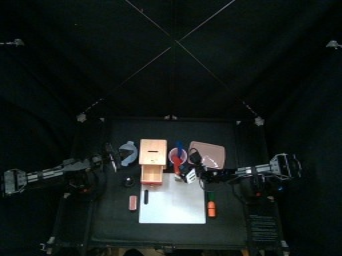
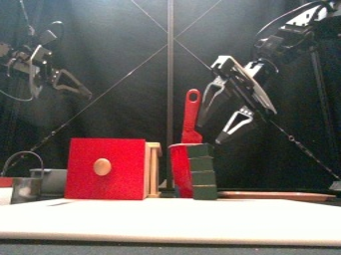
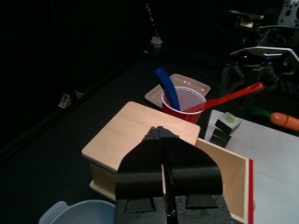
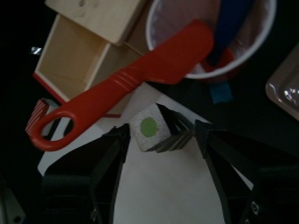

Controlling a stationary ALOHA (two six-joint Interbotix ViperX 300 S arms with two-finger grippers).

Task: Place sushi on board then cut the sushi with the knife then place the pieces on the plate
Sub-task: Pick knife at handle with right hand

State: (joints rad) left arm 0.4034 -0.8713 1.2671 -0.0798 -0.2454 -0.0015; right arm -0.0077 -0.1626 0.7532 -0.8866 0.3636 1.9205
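The sushi roll (image 2: 200, 171), a stack of dark green blocks, stands on end on the white board (image 1: 174, 206) near its back edge, just in front of the red cup (image 2: 178, 164). The cup holds a red knife (image 2: 190, 112) and a blue knife (image 3: 165, 86). My right gripper (image 2: 218, 124) hangs open a little above and to the right of the roll; in the right wrist view the sushi roll (image 4: 149, 129) shows between the spread jaws, not touched. My left gripper (image 3: 163, 140) is shut and empty, held high to the left of the wooden box (image 3: 140, 140).
The wooden box with its red drawer front (image 2: 107, 169) stands left of the cup. The pink tray (image 1: 213, 155) lies at the back right. A blue-grey bowl (image 3: 73, 213) sits left of the box. Orange toy foods (image 1: 211, 208) (image 1: 132, 202) lie beside the board.
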